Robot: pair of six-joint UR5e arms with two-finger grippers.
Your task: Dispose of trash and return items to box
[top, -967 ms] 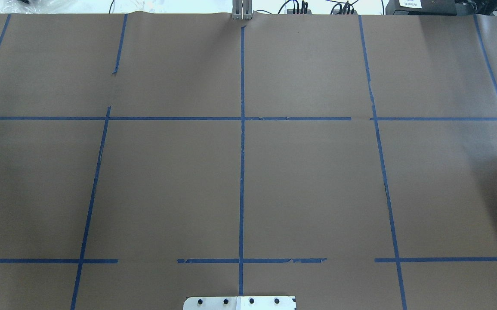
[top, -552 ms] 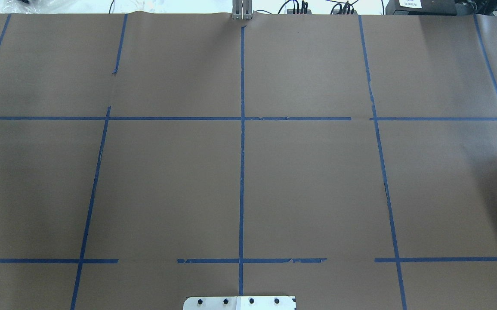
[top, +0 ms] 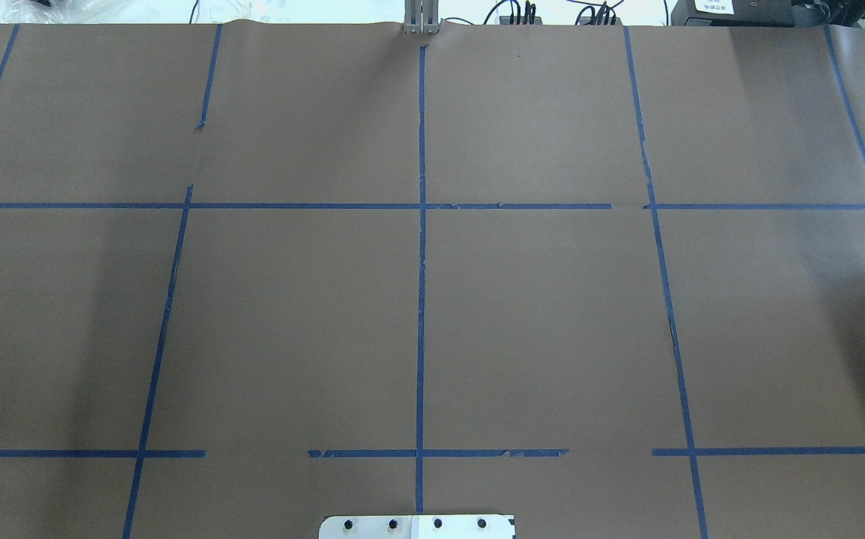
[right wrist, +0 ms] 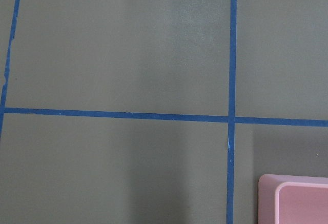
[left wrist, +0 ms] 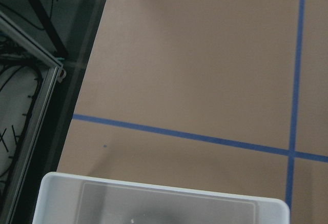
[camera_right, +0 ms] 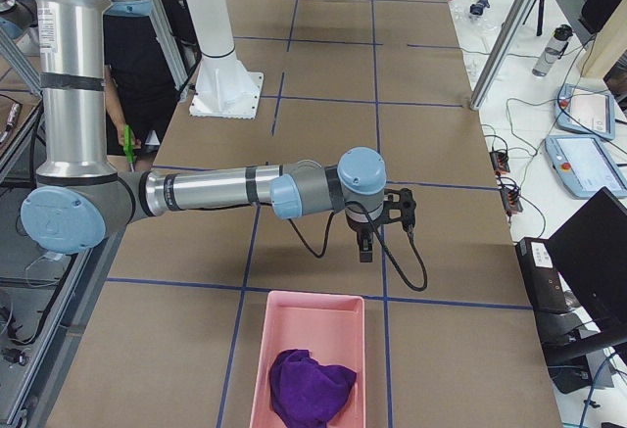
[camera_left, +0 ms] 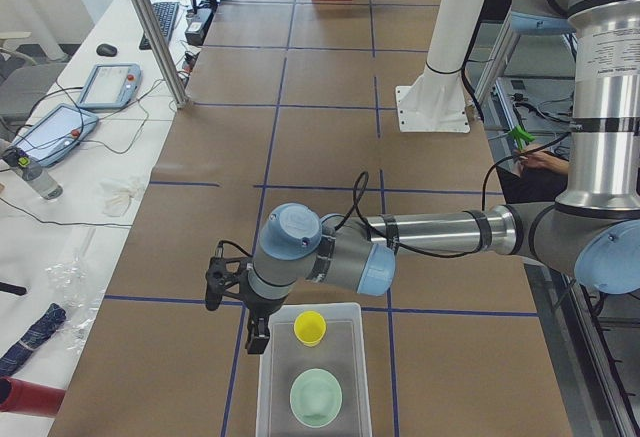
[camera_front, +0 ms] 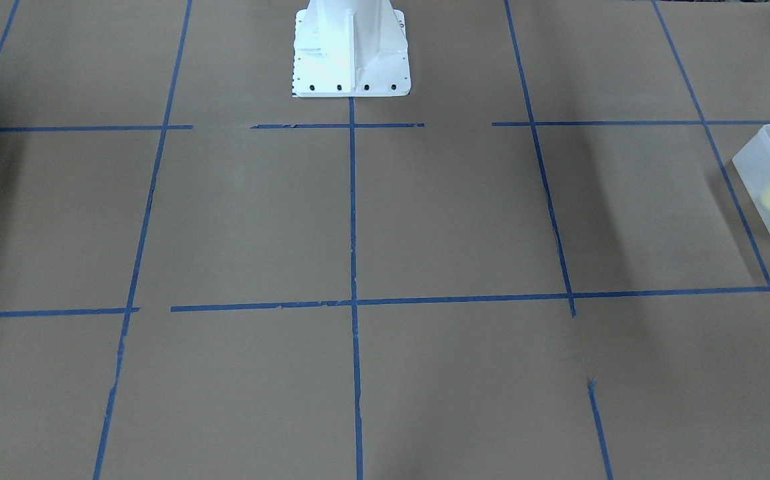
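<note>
Looks like the closing step. The yellow cup (camera_left: 310, 327) sits upright inside the box (camera_left: 345, 367) at the table (top: 552, 314) end on the robot's left, next to a pale green round item (camera_left: 316, 395). At the opp. end a purple cloth (camera_right: 310, 386) lies in a pink bin (camera_right: 294, 322), prob. the trash.

The left tool (camera_left: 257, 335) hangs just beside the box's rim, outside the wall. The right tool (camera_right: 365, 245) hangs over the table near the pink bin, not touching it. Neither seems to carry anything, but both show only in the side views, so I can't tell whether they are spread or pressed together.

Next move, as I judge it: pull both arms back clear of box and bin, or check for any leftover item.

Hard to make out:
- The wrist cams show no fingers, only the box rim and a corner of the bin.
- The box is cut off at the front view's edge and absent from the overhead view.
- Can't tell if the green item is a bowl or a lid.
</note>
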